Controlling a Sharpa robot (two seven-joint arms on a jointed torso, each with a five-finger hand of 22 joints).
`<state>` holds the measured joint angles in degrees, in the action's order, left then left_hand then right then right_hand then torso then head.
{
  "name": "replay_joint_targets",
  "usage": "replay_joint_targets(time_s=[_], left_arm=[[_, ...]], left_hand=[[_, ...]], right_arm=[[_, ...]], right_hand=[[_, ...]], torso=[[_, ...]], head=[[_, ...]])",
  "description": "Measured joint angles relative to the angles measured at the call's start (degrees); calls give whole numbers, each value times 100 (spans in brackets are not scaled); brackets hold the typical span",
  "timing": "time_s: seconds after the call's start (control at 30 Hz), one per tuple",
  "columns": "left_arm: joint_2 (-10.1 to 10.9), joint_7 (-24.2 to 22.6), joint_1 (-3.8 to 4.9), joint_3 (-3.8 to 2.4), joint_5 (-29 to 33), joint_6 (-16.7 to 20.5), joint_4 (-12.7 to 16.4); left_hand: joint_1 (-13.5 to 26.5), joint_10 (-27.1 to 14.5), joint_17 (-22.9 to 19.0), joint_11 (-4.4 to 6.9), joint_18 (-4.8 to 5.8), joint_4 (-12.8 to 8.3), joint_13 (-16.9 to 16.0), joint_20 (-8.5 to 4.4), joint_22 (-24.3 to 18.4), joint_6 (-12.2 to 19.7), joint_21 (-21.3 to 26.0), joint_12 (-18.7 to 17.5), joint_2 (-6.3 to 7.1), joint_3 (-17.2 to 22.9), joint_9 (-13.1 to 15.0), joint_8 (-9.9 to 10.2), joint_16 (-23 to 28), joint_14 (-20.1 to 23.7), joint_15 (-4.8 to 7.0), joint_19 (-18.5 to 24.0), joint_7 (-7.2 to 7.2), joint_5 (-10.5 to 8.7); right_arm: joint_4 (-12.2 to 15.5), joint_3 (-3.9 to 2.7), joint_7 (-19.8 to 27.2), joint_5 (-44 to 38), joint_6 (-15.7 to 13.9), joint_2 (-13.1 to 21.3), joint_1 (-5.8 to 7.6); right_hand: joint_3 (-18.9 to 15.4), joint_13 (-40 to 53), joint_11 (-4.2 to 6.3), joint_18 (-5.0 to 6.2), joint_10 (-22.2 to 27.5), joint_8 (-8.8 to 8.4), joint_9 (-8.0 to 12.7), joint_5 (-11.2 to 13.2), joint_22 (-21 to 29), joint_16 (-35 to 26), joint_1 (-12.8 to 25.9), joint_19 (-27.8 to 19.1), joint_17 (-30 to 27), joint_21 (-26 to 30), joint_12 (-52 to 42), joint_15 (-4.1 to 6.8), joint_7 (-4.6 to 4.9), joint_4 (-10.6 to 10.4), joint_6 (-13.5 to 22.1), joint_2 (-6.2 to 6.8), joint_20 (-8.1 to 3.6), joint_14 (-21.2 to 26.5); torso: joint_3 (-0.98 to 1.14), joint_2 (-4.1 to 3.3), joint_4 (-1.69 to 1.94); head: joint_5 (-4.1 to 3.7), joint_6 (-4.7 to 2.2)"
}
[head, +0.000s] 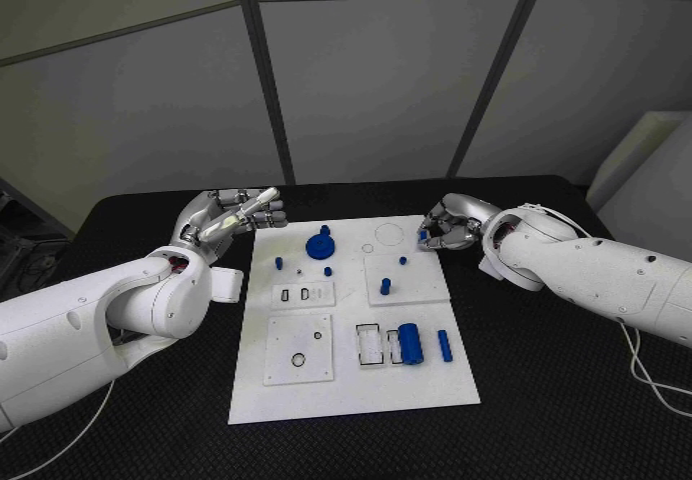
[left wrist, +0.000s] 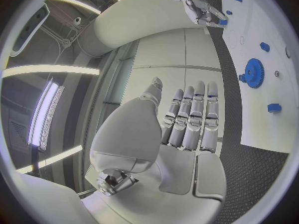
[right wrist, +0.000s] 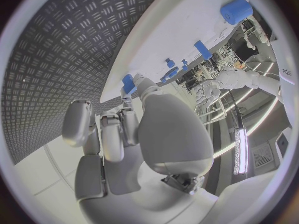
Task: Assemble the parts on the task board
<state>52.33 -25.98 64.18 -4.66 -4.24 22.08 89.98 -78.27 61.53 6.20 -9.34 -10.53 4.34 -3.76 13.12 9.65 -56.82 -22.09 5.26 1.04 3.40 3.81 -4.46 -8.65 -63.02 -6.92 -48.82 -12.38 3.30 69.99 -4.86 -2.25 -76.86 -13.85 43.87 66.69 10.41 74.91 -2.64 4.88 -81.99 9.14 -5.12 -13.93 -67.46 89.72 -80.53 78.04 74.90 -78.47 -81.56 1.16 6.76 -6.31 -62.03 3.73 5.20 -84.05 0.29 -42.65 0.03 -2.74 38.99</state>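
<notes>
While the task board (head: 346,390) lies on the black table (head: 548,400) (grey wall panels behind), the left robot hand (head: 231,220) is released and the right robot hand (head: 454,225) grasps a blue part (head: 424,238).

Black table (head: 548,400), patterned surface. Grey wall panels (head: 375,90) with dark dividing strips behind it. White cable (head: 642,375) trailing over the table's right side.

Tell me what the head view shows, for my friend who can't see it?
A white task board lies on a black table, with small blue parts on it, including a gear and a cylinder. The left hand hangs open beside the board; the right hand holds a small blue part at the board's edge.
</notes>
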Motion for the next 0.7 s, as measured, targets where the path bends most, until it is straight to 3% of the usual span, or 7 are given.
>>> replay_joint_targets(time_s=[0.17, 0.3, 0.57, 0.7], left_arm=[[3, 2, 0, 0, 0, 0, 0], [11, 3, 0, 0, -1, 0, 3], [22, 7, 0, 0, -1, 0, 0], [9, 9, 0, 0, -1, 0, -18]], left_hand=[[0, 0, 3, 0, 0, -10, 0, 0, 0, 0, 0, -21, 0, 10, 0, 0, 0, 0, 0, 0, 0, 0], [0, 0, 5, 0, 0, -15, 0, 0, 0, 0, 0, -22, 0, 15, 0, 0, 0, 0, 0, 0, 0, 0], [0, 0, 4, 0, 0, -15, 0, 0, 1, 0, 0, -22, 0, 15, 0, 0, 0, 0, 0, 0, 0, 0], [0, 0, 4, 0, 0, -15, 0, 0, 1, 0, 0, -22, 0, 15, 0, 0, 0, 0, 0, 0, 0, 0]], right_arm=[[30, 0, 0, -4, -116, 0, 0], [206, 0, -16, -6, -223, 28, 0], [1175, -7, -357, -24, -407, 149, 4], [1668, -7, -608, -83, -449, 2, 33]], right_hand=[[66, 0, 30, 0, -30, 17, -17, 33, -15, 0, -45, -2, 5, -23, 0, 41, 7, 66, -7, -46, -42, 0], [86, 0, 30, 0, -30, 32, -17, 35, -15, 0, -68, -2, 4, -23, 0, 40, 7, 86, -7, -68, -42, 0], [126, 0, 51, -1, -10, 34, -17, 65, -15, 0, -83, -2, 4, -23, 0, 40, 6, 78, -6, -82, -42, 0], [126, 0, 50, 0, -10, 33, -17, 67, -20, 0, -74, -2, 3, -23, 0, 40, 6, 78, -6, -90, -42, 0]], torso=[[0, 0, 0], [0, 0, 0], [-6, 9, -12], [-13, 14, -12]], head=[[4, 3], [19, 5], [98, 13], [130, 1]])
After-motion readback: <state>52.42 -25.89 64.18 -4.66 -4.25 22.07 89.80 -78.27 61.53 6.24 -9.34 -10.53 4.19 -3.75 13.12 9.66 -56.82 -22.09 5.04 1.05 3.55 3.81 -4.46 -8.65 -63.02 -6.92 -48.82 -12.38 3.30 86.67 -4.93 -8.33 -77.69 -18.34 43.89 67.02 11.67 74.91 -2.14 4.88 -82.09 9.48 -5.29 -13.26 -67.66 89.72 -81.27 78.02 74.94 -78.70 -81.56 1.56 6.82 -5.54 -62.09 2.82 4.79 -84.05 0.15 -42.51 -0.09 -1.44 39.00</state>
